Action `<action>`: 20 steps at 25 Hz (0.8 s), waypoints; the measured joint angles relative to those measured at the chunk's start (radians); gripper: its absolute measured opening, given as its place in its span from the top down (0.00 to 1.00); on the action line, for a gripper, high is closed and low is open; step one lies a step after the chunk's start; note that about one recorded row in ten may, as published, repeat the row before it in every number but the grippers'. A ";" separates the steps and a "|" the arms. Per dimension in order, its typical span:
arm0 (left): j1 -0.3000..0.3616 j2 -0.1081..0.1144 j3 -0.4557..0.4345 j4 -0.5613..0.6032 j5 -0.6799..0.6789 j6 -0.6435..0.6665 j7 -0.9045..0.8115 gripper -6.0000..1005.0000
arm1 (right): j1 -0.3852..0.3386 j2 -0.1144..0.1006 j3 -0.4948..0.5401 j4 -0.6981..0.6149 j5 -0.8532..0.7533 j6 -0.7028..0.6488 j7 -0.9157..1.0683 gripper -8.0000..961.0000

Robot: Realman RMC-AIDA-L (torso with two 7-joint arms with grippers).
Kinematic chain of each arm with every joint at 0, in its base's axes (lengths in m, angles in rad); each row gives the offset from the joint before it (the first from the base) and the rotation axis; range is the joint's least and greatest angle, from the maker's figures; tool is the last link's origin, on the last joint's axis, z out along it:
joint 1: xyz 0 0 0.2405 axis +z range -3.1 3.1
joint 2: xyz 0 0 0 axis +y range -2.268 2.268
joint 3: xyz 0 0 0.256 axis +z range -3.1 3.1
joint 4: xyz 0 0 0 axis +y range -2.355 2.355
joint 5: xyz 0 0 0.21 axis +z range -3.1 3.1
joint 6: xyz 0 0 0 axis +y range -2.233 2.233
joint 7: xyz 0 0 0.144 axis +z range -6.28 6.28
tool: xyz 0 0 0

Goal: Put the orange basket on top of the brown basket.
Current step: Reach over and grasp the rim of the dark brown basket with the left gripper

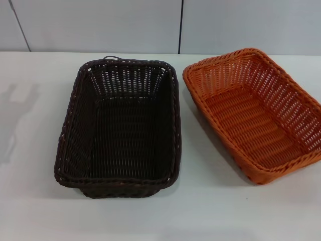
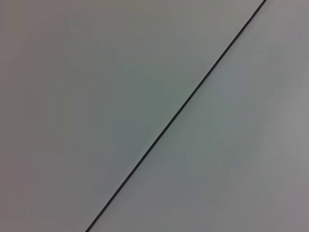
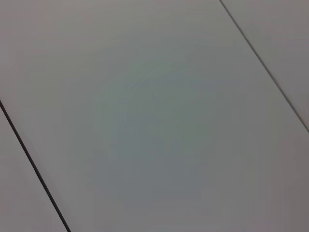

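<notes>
The 2 baskets rest apart on the white table [image 1: 30, 150], side by side. Nearest, at about 9 o'clock from the table's middle, stands the brown basket [image 1: 120, 130], upright, mouth up. At 3 o'clock from it, angled and reaching slightly farther back, sits the orange basket [image 1: 253, 113], also upright (a narrow strip of table shows between their rims). Beyond, at 12 o'clock, rises a pale panelled wall [image 1: 100, 25]. Neither gripper appears in any view, so whether each pincer is released or clenched cannot be told; both wrist cameras show only pale panels with dark seams.
</notes>
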 joint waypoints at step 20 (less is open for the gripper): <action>0.045 -0.001 0.007 0.081 -0.030 0.009 -0.001 0.14 | -0.011 0.003 0.000 0.011 0.000 -0.009 0.008 0.21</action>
